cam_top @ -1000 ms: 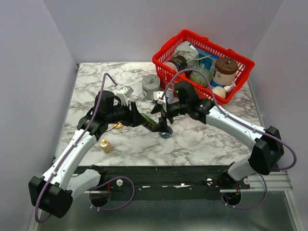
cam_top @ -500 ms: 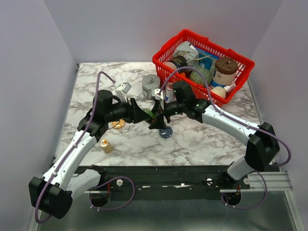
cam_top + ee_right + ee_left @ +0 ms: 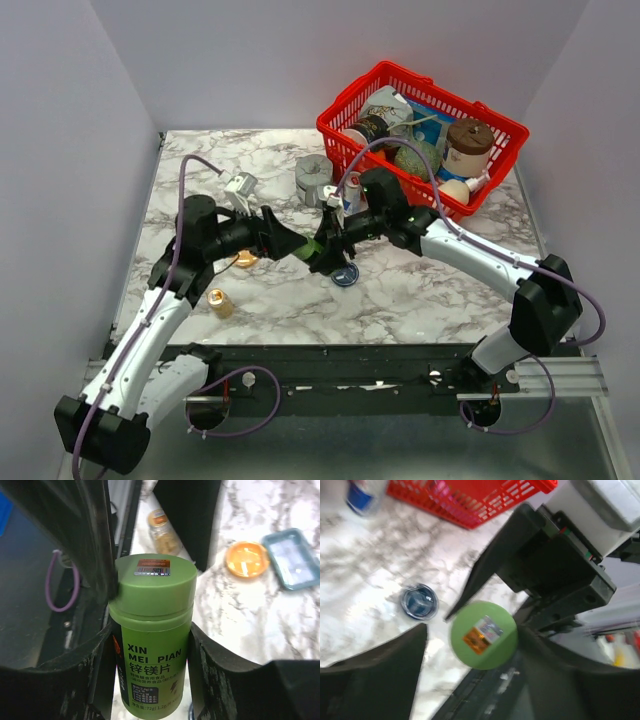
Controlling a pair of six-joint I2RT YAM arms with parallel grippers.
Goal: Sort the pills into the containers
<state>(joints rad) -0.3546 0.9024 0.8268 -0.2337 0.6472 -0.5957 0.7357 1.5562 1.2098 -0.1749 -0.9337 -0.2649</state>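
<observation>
Bottle [image 3: 152, 630], green, now clamped in right tool [image 3: 152, 680], left tool [image 3: 470, 645] newly spread apart around it

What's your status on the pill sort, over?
Right tool shut on green pill bottle, held in the air. Left tool open around its cap. Orange dish and blue dish on table, untouched.

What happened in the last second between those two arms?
The right hand closed on the green bottle while the left hand opened and its arm rose a little: a hand-over. The orange dish, blue dish and red basket stayed put.
</observation>
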